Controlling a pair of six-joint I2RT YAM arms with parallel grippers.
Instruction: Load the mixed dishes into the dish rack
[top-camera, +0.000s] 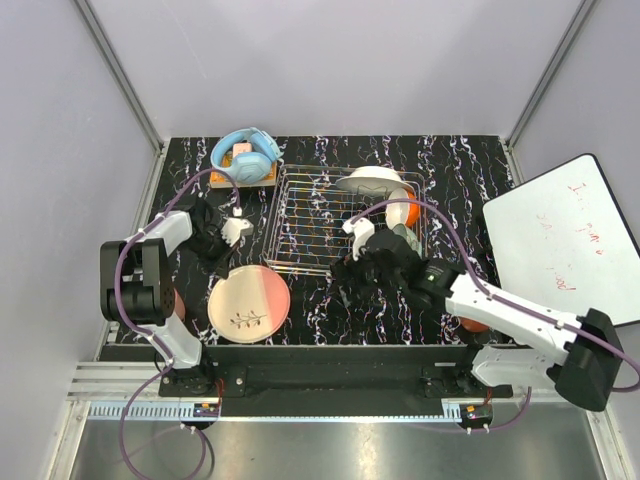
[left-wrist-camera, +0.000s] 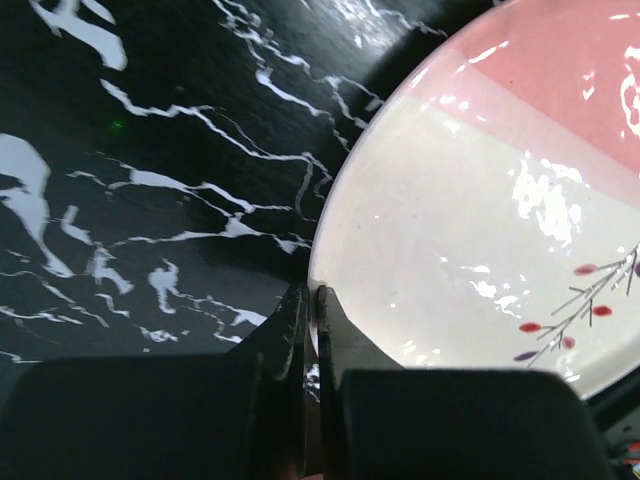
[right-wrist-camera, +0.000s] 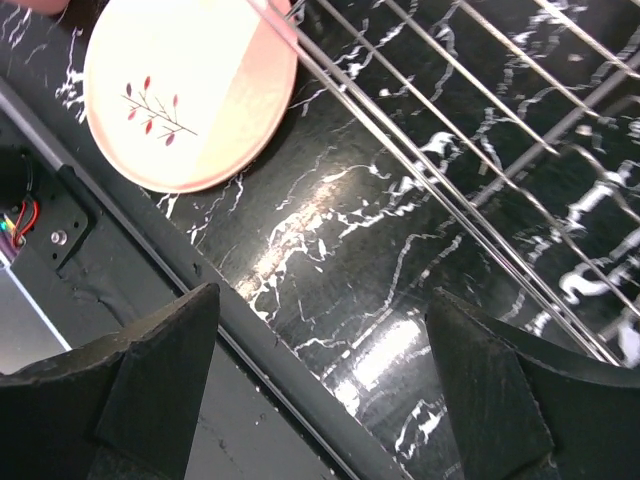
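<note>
Plate (left-wrist-camera: 480, 250), pink and cream with a leaf sprig, lies flat on the black marbled table (left-wrist-camera: 150, 150) just beside the near left corner of the wire rack (top-camera: 305, 215), and the left gripper (left-wrist-camera: 308, 325) sits at its rim. Its fingers (left-wrist-camera: 345, 350) are closed to a hairline. The wrist view does not settle whether the rim is pinched between them or lies just past the tips. Assessment: the step in hand is lifting this plate for the rack. A sound lift wants the rim confirmed deep between the pads, then a slow tilt onto edge, since a glazed plate held at one point is likely to swing or slip. The right gripper (right-wrist-camera: 325, 390) hangs spread wide and empty over the table beside the rack's near edge. Obscured: the right arm covers part of the dishes at the rack's right end, where a white dish (top-camera: 370, 180) and an orange mug (top-camera: 408, 210) show. The left fingertips cannot be made out from above.
</note>
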